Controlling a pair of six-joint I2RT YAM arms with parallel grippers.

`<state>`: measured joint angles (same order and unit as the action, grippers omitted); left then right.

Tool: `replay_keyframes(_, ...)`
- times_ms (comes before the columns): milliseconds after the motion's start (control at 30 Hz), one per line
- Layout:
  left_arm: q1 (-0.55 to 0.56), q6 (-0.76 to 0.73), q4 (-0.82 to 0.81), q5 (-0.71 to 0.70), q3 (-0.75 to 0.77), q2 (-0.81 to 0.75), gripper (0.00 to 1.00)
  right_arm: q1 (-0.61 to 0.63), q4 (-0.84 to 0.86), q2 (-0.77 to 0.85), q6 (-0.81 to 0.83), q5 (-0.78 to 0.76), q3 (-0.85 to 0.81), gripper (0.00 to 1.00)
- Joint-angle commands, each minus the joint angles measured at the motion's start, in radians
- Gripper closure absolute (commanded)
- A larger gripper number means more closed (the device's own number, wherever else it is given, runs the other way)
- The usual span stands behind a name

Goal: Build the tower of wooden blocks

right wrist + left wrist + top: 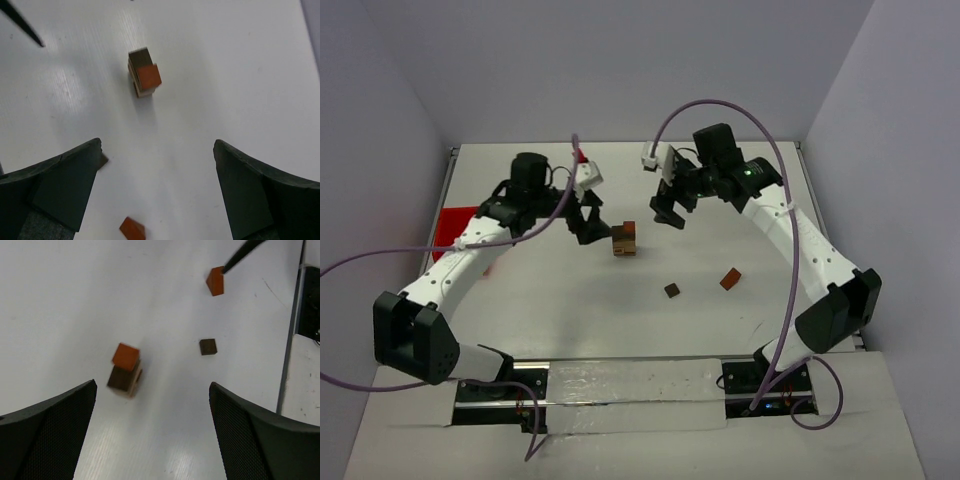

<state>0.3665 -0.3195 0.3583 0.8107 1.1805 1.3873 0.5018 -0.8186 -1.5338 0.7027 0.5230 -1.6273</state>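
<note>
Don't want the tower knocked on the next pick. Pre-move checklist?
1. Left gripper open and empty: ok.
2. Right gripper open and empty: ok.
3. Tower upright, neither gripper touching it: ok.
4. Top block square on the stack: cannot tell; the left wrist view is blurred.
5. Dark brown block and reddish-brown block lying loose, apart from each other and from the tower: ok.
</note>
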Motion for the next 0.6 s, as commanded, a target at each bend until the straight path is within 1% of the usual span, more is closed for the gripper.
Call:
replay_keyframes(0,0.189,-0.008,0.017,-0.232,0.047,0.059,0.01,-0.108,0.08,0.096,-0.08,0.028,0.198,0.0)
replay_keyframes(100,0.291,0.019,-0.002,-0.288,0.084,0.121,0.01,-0.19,0.136,0.183,-0.133,0.066,0.322,0.0)
replay_keyframes(200,0.395,-0.023,0.008,-0.292,0.107,0.173,0.01,-0.364,0.171,0.243,-0.218,0.176,0.403,0.0)
replay_keyframes(267,0.428,-0.052,0.008,-0.253,0.115,0.219,0.05,-0.443,0.193,0.274,-0.25,0.22,0.464,0.0)
replay_keyframes(333,0.451,-0.065,-0.008,-0.212,0.131,0.259,0.11,-0.521,0.231,0.314,-0.286,0.231,0.529,0.0)
replay_keyframes(367,0.462,-0.046,-0.034,-0.22,0.135,0.281,0.13,-0.54,0.255,0.328,-0.308,0.213,0.551,0.0)
replay_keyframes(400,0.474,-0.017,-0.071,-0.255,0.14,0.309,0.17,-0.554,0.275,0.339,-0.329,0.197,0.57,0.0)
replay_keyframes(467,0.515,0.023,-0.118,-0.323,0.14,0.338,0.21,-0.576,0.319,0.353,-0.377,0.165,0.6,0.0)
replay_keyframes(567,0.588,0.114,-0.227,-0.514,0.106,0.383,0.26,-0.602,0.369,0.363,-0.439,0.142,0.63,0.0)
